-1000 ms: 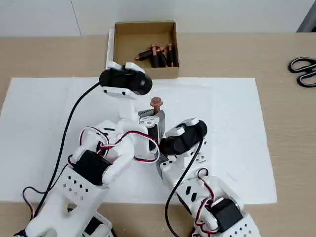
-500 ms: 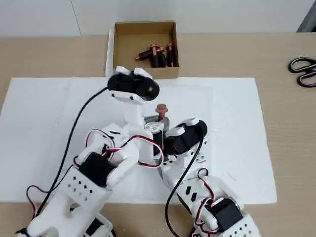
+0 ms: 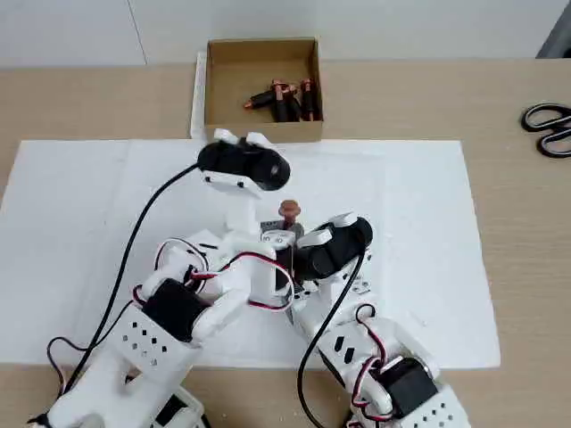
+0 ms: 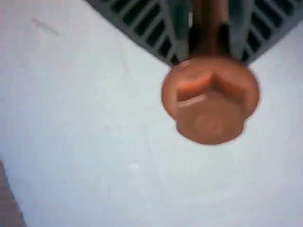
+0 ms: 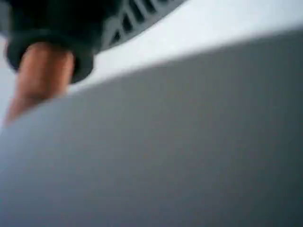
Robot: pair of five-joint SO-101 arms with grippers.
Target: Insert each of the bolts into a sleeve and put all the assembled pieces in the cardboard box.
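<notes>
My left gripper (image 4: 208, 40) is pinching the copper-coloured hex-head bolt (image 4: 210, 99) by its shank, with the head jutting past the fingertips over the white paper sheet (image 3: 428, 223). From the right wrist, the shank sits in a black flanged sleeve (image 5: 47, 33); a blurred grey surface hides the rest.

You had a copper-toned bolt (image 4: 210, 99): satin metal look, smooth head. The sleeve (image 5: 47, 33) was black and matt, plastic or rubber, couldn't tell which. On the left gripper (image 4: 210, 45), the fingers (image 4: 137, 23) were grey gridded plastic. Your arms (image 3: 134, 343) were white matt plastic. The box (image 3: 236, 67) was matt brown cardboard, the sheet (image 3: 419, 232) matt white paper, the table (image 3: 428, 98) smooth wood-look.
</notes>
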